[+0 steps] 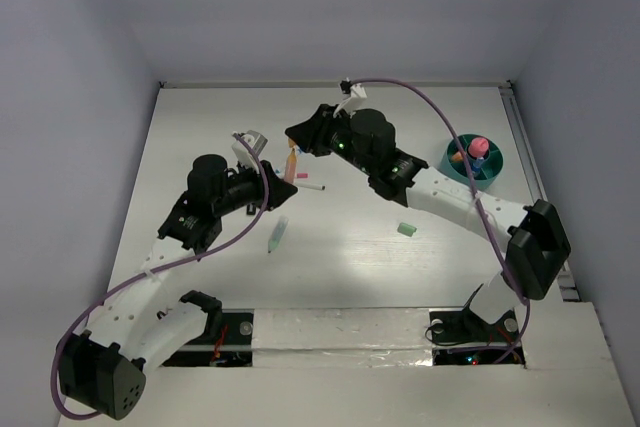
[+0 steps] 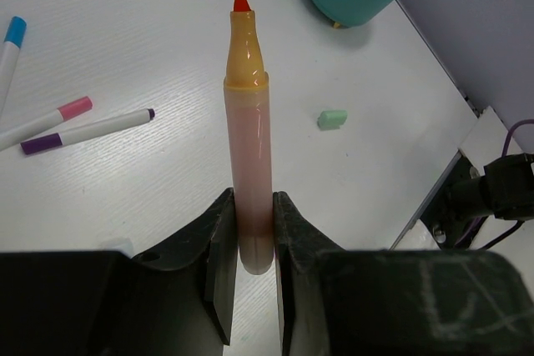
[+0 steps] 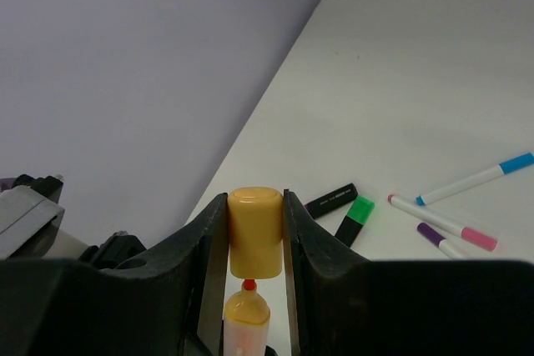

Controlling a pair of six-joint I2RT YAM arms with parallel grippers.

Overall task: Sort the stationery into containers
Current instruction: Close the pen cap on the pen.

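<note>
My left gripper [image 2: 253,231] is shut on the lower barrel of an orange highlighter [image 2: 248,147], which stands uncapped with its red tip pointing away. My right gripper [image 3: 254,206] is shut on the highlighter's yellow cap [image 3: 254,231], held just off the red tip [image 3: 248,286]. From above, both grippers meet over the table's middle around the highlighter [image 1: 291,162]. The teal holder [image 1: 472,160] stands at the right with pink and orange pieces inside. A green highlighter cap and a pale green pen [image 1: 277,235] lie on the table.
Thin white markers with blue [image 2: 10,47], pink [image 2: 50,120] and purple [image 2: 83,131] caps lie to the left. A black marker [image 3: 331,200] and a green-capped black highlighter [image 3: 355,218] lie near the white markers. Walls enclose the table on three sides.
</note>
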